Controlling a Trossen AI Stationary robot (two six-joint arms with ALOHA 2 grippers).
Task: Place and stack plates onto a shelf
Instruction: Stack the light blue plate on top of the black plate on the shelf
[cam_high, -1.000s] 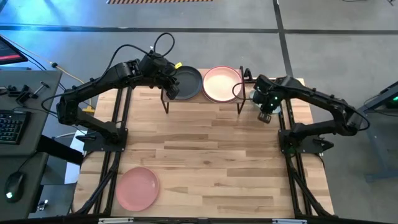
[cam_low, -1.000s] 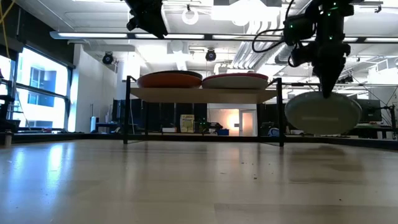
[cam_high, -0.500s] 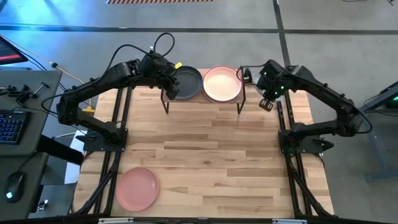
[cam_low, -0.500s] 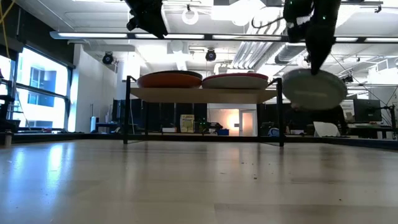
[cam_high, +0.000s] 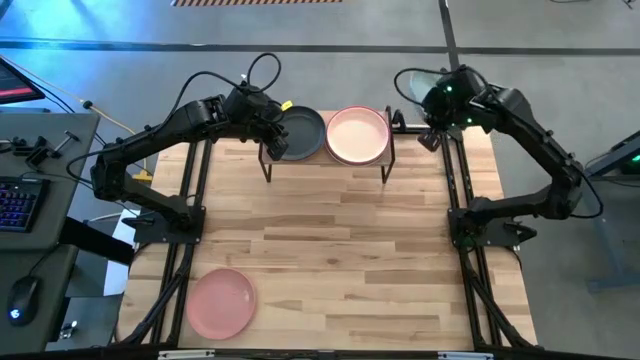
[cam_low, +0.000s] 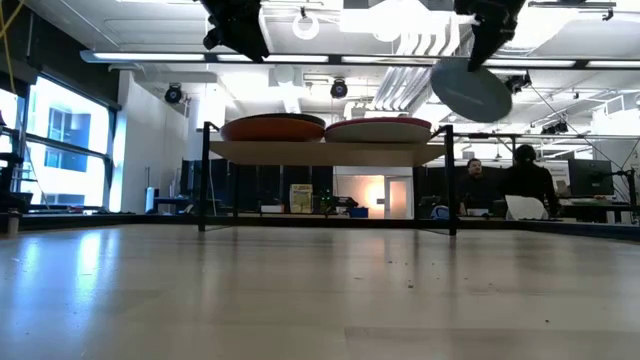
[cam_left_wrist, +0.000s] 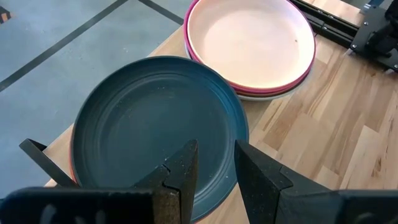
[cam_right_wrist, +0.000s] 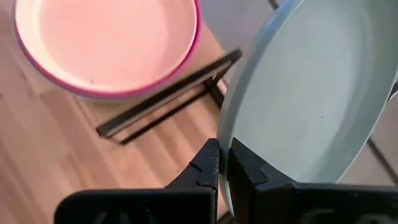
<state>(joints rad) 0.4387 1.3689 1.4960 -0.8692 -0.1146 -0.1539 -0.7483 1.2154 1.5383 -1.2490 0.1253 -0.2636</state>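
A pale teal plate (cam_right_wrist: 311, 93) (cam_low: 470, 90) hangs from my right gripper (cam_right_wrist: 225, 163) (cam_low: 482, 52), which is shut on it above and just beyond the shelf's right end. The shelf (cam_low: 325, 152) carries two stacks. The left one is topped by a dark grey plate (cam_high: 300, 133) (cam_left_wrist: 155, 124). The right one is topped by a pink plate (cam_high: 357, 135) (cam_right_wrist: 106, 43). My left gripper (cam_left_wrist: 214, 168) (cam_low: 235, 25) is open and hovers above the dark grey plate, touching nothing. Another pink plate (cam_high: 220, 302) lies flat on the table near its near left corner. My right gripper pinches the pale teal plate's rim (cam_right_wrist: 225, 140) between its two fingers, one on the plate's inner face and one on its underside. The fingers (cam_right_wrist: 208, 165) come from above, pointing down. The plate is lifted clear and hangs tilted below them, higher than the shelf's stacks.
The shelf's black legs (cam_right_wrist: 168, 96) (cam_low: 450, 180) stand by the table's far edge. People sit in the room behind the table (cam_low: 520, 185). A desk with a keyboard (cam_high: 20, 200) stands left of the table. Bare slatted tabletop (cam_high: 340, 260) lies nearer than the shelf.
My right gripper has risen from well above the table beside the shelf's right end to above shelf height, moving toward the table's far edge. The pale teal plate went up with it, lifted clear and swung closer to the shelf. The left arm kept still.
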